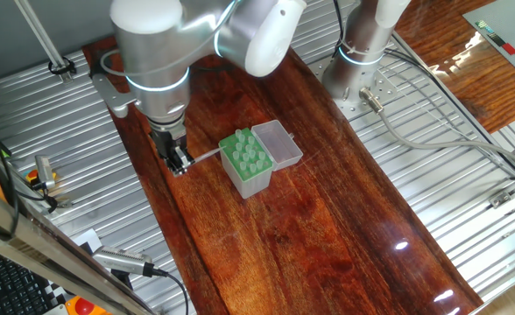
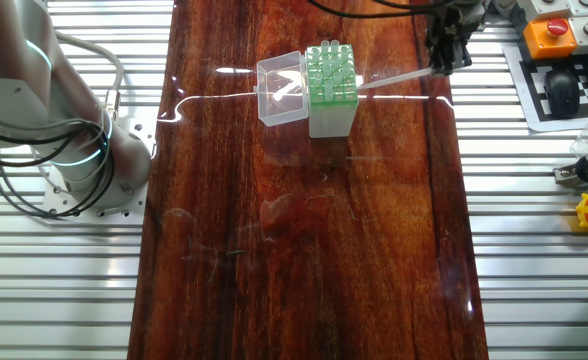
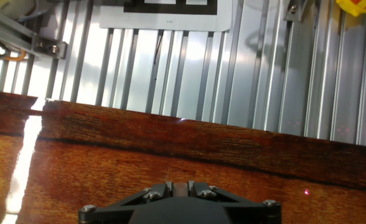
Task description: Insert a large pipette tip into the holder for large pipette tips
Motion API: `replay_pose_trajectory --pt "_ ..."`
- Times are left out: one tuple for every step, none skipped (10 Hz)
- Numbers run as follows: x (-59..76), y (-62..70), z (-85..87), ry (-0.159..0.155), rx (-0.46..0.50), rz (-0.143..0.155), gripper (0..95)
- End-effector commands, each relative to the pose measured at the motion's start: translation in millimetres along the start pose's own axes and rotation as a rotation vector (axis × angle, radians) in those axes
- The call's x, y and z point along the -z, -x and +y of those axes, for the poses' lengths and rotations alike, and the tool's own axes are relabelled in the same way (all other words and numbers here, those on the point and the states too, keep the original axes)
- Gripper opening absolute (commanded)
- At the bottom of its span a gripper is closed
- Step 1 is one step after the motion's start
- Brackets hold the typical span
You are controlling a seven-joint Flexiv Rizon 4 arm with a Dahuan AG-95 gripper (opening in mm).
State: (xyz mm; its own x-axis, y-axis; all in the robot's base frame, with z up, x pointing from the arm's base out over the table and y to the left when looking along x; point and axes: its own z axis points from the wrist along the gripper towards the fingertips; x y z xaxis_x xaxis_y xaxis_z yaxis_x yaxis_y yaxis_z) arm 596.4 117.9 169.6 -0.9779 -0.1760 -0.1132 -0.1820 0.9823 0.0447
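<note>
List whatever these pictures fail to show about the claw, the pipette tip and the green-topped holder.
- Claw grip: the hand view shows the claw's fingertips; its base is below the frame edge.
- Large pipette tip: its held end is hidden by the claw in both fixed views; its narrow end near the holder is too thin to say whether it touches.
- Holder's holes: too small to tell which are filled.
- Clear lid: glare blurs its edges.

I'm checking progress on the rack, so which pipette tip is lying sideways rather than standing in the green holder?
The large pipette tip held by the gripper. It points sideways toward the holder, while the other tips stand upright in the green top.
</note>
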Motion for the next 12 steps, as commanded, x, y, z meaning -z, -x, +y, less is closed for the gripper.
replay_pose_trajectory --pt "2.2 -1.6 2.2 0.0 -0.008 -0.005 0.0" --pt "3.1 -2.1 3.1 -0.001 -0.009 -0.004 0.0" --pt "3.3 -2.5 3.3 0.0 -0.009 -0.005 0.0" --pt "3.4 -2.8 3.5 0.0 -0.01 -0.005 0.0" --pt "3.9 -3.6 4.0 0.002 -0.011 -0.009 0.0" --pt "4.2 -3.8 4.2 0.001 -0.01 -0.01 0.0" --pt "3.9 -3.8 4.3 0.001 -0.009 -0.008 0.0" --pt "3.8 -3.9 4.3 -0.003 -0.008 -0.003 0.0" --pt "3.8 -3.9 4.3 -0.006 -0.015 0.006 0.0" --pt "3.8 -3.9 4.3 0.002 -0.007 0.009 0.0" --pt "3.8 -3.9 4.3 0.006 0.001 0.009 0.0" --pt "3.8 -3.9 4.3 0.005 0.002 0.01 0.0"
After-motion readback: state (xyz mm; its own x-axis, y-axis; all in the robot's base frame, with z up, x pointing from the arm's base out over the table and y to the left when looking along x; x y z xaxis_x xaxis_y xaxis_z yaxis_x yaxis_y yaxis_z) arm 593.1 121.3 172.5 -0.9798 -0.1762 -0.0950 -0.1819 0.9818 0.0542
